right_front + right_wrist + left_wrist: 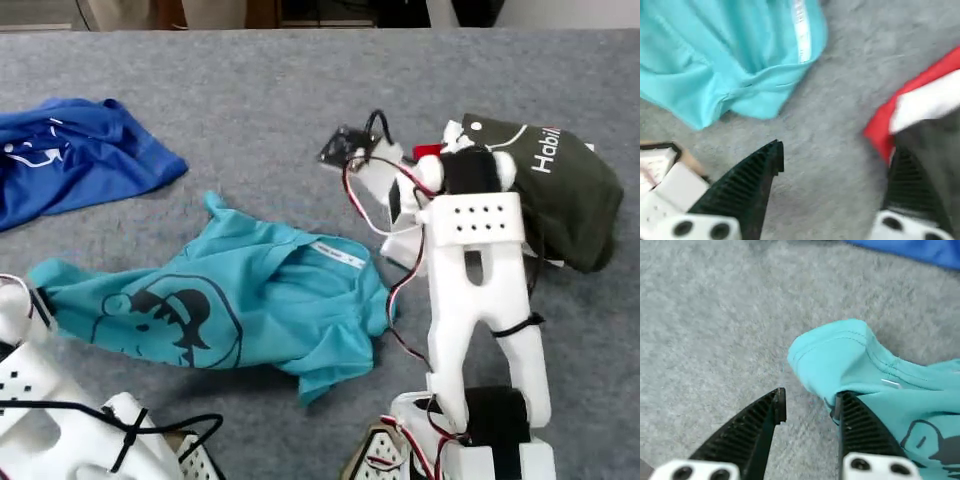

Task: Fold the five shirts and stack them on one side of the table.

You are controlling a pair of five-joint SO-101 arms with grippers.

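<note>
1. Left fingers (765,415): parted to a moderate gap, with nothing gripped. 1 finger hangs over bare grey worktop (250,90). The other sits at the edge of a raised fold of the teal shirt (850,355); whether it touches the fabric cannot be told.
2. Right fingers (755,170): spread wide, with nothing gripped. They hang over bare worktop between the teal shirt's collar edge on 1 side and a red-and-white garment (920,105) on the other. Dark fabric lies just beside that garment.
3. Teal shirt (230,300): lies crumpled and unfolded near the middle of the worktop, printed side up, between the 2 arms.
4. Dark green shirt (560,190): lies folded on top of the stack of shirts at the right side of the worktop, partly behind the right arm (470,290).
5. Blue shirt (70,155): lies crumpled at the far left, close to the teal shirt.
6. Left arm (40,400): sits at the near-left corner, beside the teal shirt's sleeve.
</note>
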